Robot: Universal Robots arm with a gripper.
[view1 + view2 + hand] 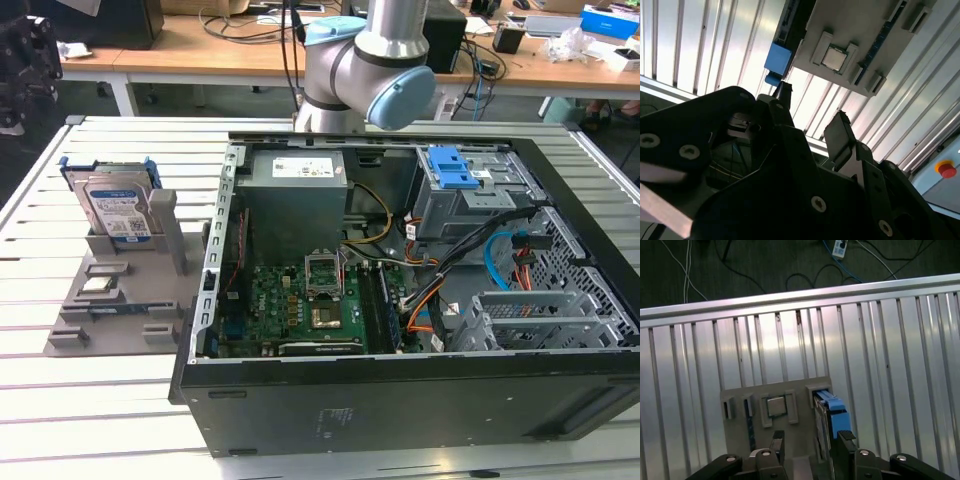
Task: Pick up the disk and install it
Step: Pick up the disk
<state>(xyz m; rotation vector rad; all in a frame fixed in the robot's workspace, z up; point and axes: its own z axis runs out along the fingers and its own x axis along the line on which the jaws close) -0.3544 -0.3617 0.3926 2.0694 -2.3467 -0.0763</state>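
Claw report: my claw (pixel 811 449) is released, fingers (pixel 845 440) spread apart with nothing between them. In both wrist views the two dark fingers poke out over the slatted metal table (pixel 100 420), well clear of everything on it.

The disk (pixel 115 205) hasn't been picked up yet. It's standing on its edge in a slot of the grey stand (pixel 125 305), label facing out, blue frame around it. The stand sits on the table just beside the open computer case (pixel 400 405), on the exterior view's left of it. In the first wrist view I'm looking down on the disk's thin edge and its blue frame, lined up with the gap between my fingers but nearer to one of them, not touching.

A small square chip (pixel 776 406) lies flat in its own pocket on the same stand, near the disk. Inside the case there's the green board (pixel 300 300) and a blue latch (pixel 452 165) on a grey cage at the far side.
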